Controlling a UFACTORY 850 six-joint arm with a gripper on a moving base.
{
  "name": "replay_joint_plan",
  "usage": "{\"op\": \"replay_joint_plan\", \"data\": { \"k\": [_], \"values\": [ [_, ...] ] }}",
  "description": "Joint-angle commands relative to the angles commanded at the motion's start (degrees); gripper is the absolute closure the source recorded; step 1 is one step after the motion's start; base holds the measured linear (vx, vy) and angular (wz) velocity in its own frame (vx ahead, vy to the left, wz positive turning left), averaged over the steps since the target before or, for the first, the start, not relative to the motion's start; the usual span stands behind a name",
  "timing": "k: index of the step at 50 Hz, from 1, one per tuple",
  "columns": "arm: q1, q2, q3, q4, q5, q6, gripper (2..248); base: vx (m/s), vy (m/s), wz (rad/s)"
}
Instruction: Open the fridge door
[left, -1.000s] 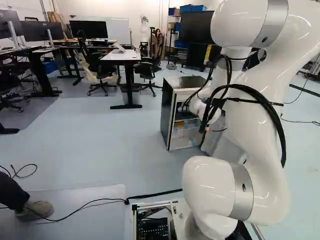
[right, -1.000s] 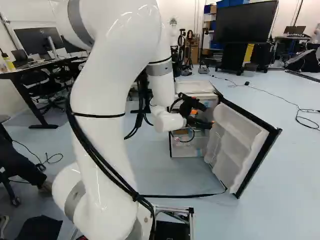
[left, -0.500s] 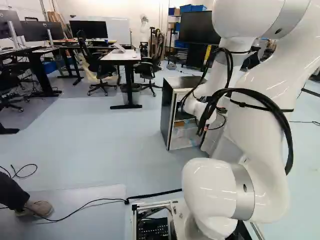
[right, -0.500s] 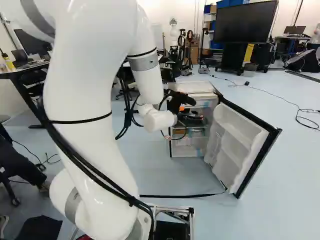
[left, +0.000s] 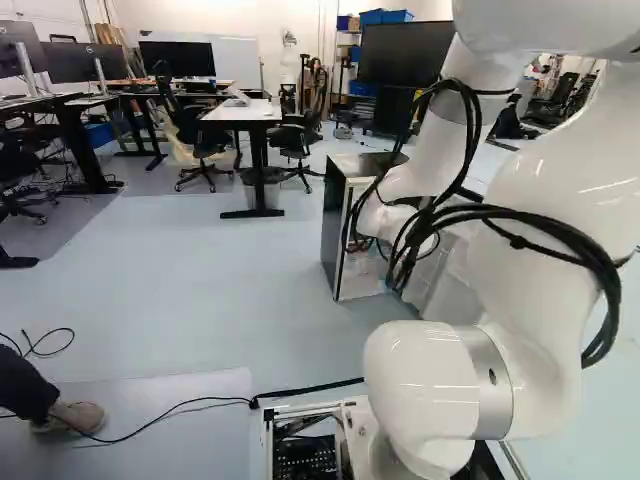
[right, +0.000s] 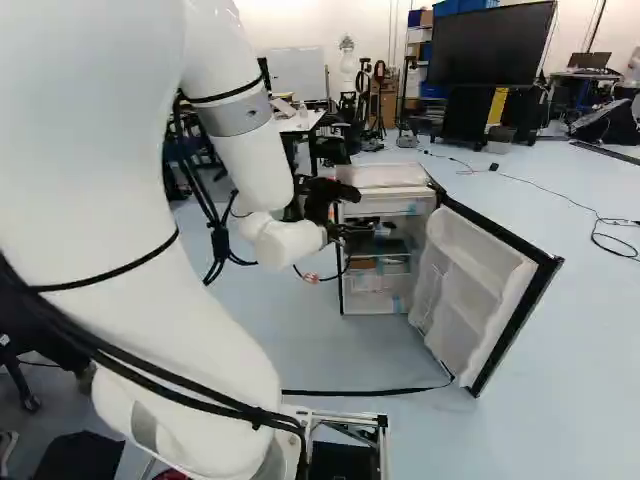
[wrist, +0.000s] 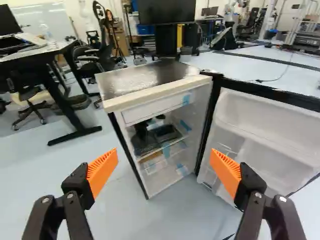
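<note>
In the right base view my gripper (right: 345, 212) hangs in front of the fridge (right: 385, 178), near its open left side. The fridge door (right: 475, 280) stands wide, swung out to the right, its white shelved inner side showing. In the wrist view the gripper (wrist: 164, 172) is open, its orange pads far apart with nothing between them. Ahead of it is the fridge cabinet (wrist: 150, 95) with dark items on an inner shelf; the door (wrist: 265, 135) extends from the cabinet's hinge edge, apart from the fingers. In the left base view the arm hides the gripper.
A desk (left: 240, 112) with chairs stands beyond the fridge. A large screen (right: 492, 45) is at the back. Cables (right: 600, 225) lie on the floor beyond the door. A person's foot (left: 70, 418) rests at the left of the left base view. Another robot (left: 289, 60) stands far back.
My arm has drawn back and left from the fridge opening, bringing the gripper away from the door. The fridge and its door have not moved; the base stays put.
</note>
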Motion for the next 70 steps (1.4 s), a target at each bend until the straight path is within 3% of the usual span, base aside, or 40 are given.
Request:
{"op": "replay_joint_plan", "data": {
  "k": [31, 51, 70],
  "values": [
    [6.3, 11.6, 8.6, -7.3, -3.4, 0.0, 3, 0.0, 0.0, 0.0],
    [8.6, 15.8, 11.7, -9.9, -4.7, 0.0, 3, 0.0, 0.0, 0.0],
    [9.5, 17.4, 12.9, -10.9, -5.1, 0.0, 3, 0.0, 0.0, 0.0]
  ]
}}
